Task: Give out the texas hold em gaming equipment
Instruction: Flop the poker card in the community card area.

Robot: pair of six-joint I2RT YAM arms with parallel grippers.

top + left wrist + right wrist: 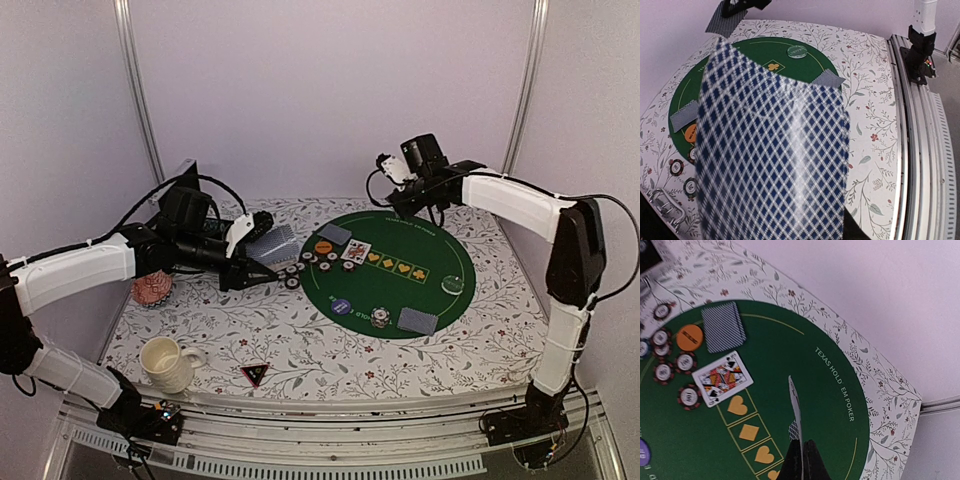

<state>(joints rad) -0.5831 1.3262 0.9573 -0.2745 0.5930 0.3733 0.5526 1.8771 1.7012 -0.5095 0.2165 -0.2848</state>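
- Presently, near the left edge of the table (300, 345): pink patterned dish (152, 288), partly under the left arm.
- Near-left corner: cream mug (165, 362), upright, handle to the right.
- Near edge, just right of the mug: small black triangular marker (254, 374), lying flat.
- Above the table, left of the mat: left gripper (258, 258), clenched on a stack of playing cards (278, 243), their blue-checked backs filling most of its wrist view.
- Centre-right of the table: green round mat (440, 250).
- Left rim of the mat: poker chips (300, 265), a loose cluster straddling the rim.
- Left part of the mat: orange button (323, 246), just beside the chips.
- Far-left part of the mat: face-down cards (334, 234), just beyond the orange button.
- Mat centre-left: face-up court card (722, 377), a spade, at the end of the row of yellow suit symbols.
- Near-left part of the mat: blue button (341, 306).
- Near rim of the mat: lone chip pile (380, 318); count cannot be told.
- Above the far part of the mat: right gripper (802, 460), closed tight on a single card (795, 405), seen edge-on.
- Near-right rim of the mat: second face-down cards (418, 320).
- Right rim of the mat: green disc (453, 284), lying flat.
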